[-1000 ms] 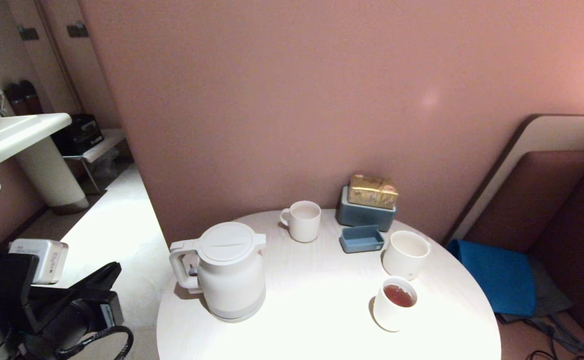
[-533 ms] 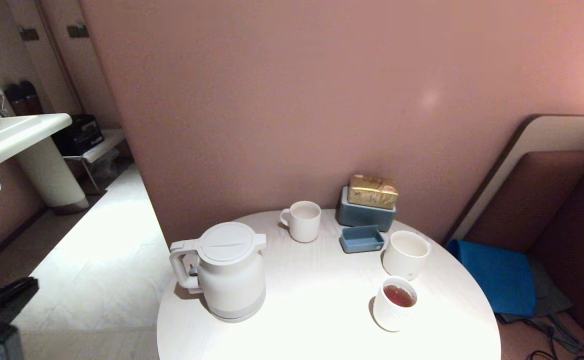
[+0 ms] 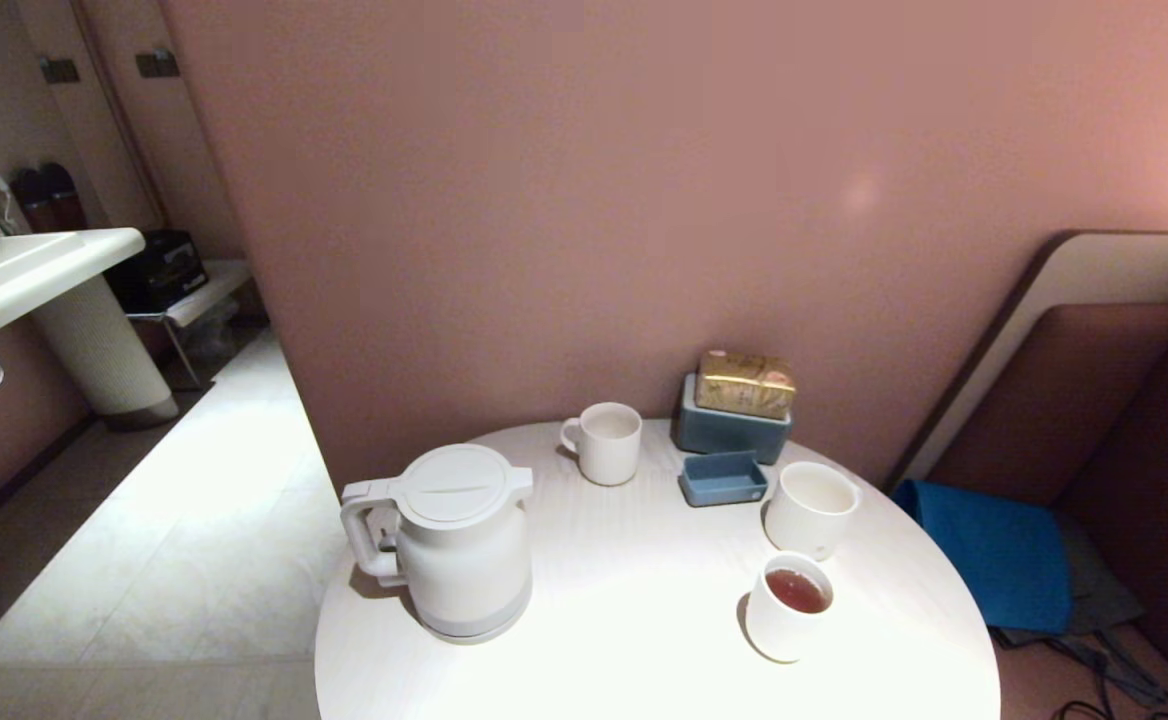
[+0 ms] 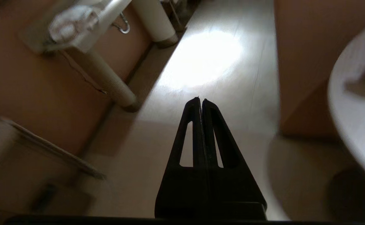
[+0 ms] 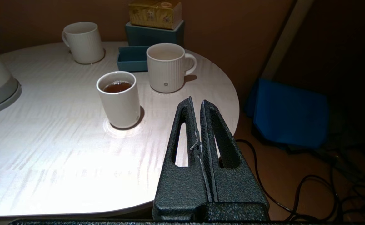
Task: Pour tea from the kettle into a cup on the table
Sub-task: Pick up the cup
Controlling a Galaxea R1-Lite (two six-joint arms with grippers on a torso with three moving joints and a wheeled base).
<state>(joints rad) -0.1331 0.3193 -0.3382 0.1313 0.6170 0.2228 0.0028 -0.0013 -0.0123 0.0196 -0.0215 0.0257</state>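
Both hands are clenched and empty: your left hand (image 4: 200, 101) over the floor, right hand (image 5: 196, 103) by the table (image 3: 644, 640). Tea (image 3: 797, 591) fills the cup (image 3: 784, 610); the kettle (image 3: 459, 540) stands upright, so pouring looks done.

Smooth matt white kettle (image 3: 459, 545); finely ribbed cup (image 5: 119, 99) looks ceramic; counter (image 5: 60, 150) shows faint wood grain; right hand (image 5: 196, 103) is rough, pebbled black plastic.
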